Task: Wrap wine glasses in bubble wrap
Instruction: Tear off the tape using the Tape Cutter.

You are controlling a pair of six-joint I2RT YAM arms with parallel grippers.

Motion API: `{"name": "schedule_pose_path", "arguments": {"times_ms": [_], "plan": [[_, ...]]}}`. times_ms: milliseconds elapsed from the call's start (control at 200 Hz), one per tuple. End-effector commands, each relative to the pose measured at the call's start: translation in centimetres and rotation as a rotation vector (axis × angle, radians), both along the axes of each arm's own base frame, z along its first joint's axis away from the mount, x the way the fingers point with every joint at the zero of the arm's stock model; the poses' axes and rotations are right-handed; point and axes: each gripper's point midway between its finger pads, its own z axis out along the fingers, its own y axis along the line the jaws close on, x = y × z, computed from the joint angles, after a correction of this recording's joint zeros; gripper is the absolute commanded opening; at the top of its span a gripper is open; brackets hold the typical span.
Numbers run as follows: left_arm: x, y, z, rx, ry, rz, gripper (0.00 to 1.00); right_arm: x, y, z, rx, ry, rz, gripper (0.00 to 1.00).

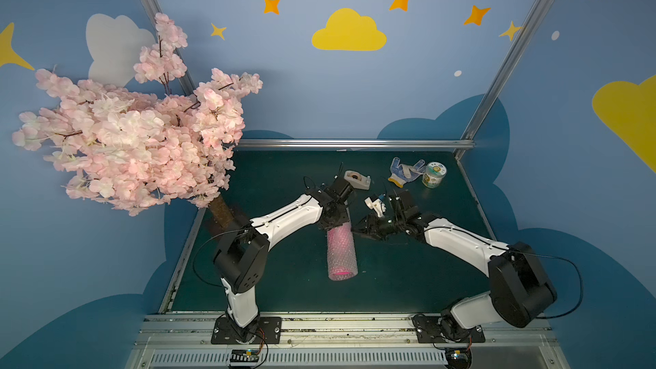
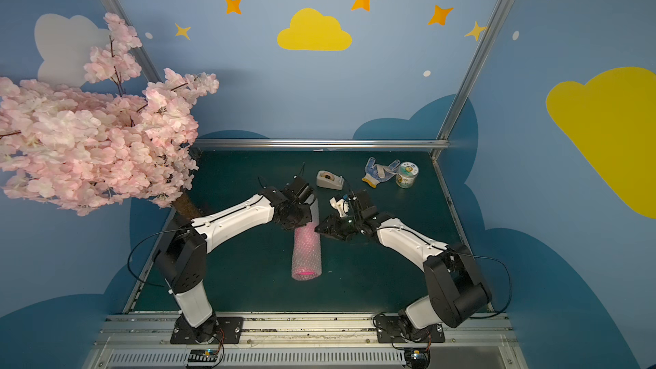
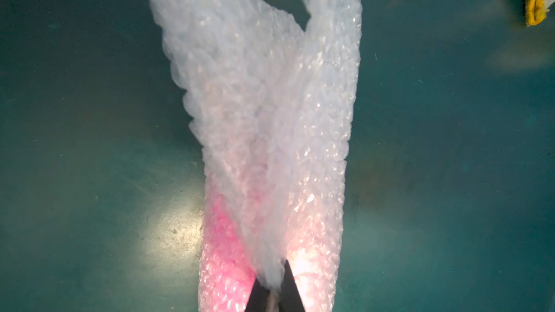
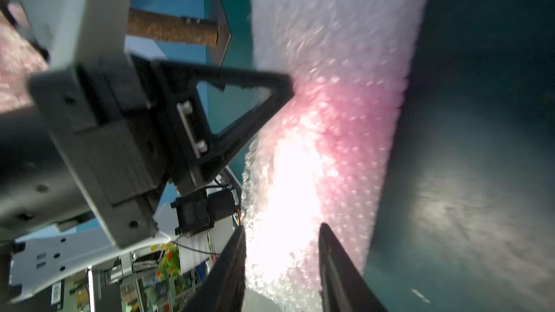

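Reading the dark green table top (image 1: 284, 289) as a clock face with twelve at the back rail, the opaque hot-pink plastic goblet (image 1: 340, 272) lies on its side near the centre, along the twelve-to-six line. It is rolled inside the translucent clear bubble wrap sheet (image 1: 342, 250), and its pink glows through the tube's open six o'clock end. The left gripper (image 3: 271, 291) sits over the twelve o'clock part of the roll, fingers pressed together on a gathered ridge of wrap; past it the sheet fans out loose and empty. The right gripper (image 4: 282, 226) comes in from three o'clock with fingers spread, tips at the roll's flank and clamping nothing that I can see. A beige tape dispenser (image 1: 357, 179) stands toward twelve. A white knit glove with blue dots and a yellow cuff (image 1: 404, 170) and a short green-and-white printed can (image 1: 433, 174) lie toward one. The bundle should be light and quick to roll away. The film is soft, springy and slick, so it will likely unwind once let go. The thin stem is probably the weak spot, though which end holds it I cannot tell. The thick pink middle looks the safer hold, squeezed gently across the overlapping seam.
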Motion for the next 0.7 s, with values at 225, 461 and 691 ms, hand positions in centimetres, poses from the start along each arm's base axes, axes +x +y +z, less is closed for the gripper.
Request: {"name": "schedule_pose_path", "arguments": {"times_ms": [225, 461, 691], "plan": [[0.1, 0.3, 0.9, 0.005, -0.022, 0.007, 0.08, 10.4, -7.3, -1.5, -0.072, -0.032, -0.272, 0.56], [0.1, 0.1, 0.8, -0.002, -0.022, 0.005, 0.07, 16.7, -9.8, -3.2, -0.055, -0.099, -0.366, 0.62], [0.2, -0.1, 0.4, -0.012, -0.021, 0.012, 0.07, 20.9, -10.3, -4.8, 0.021, -0.105, -0.548, 0.61]]}}
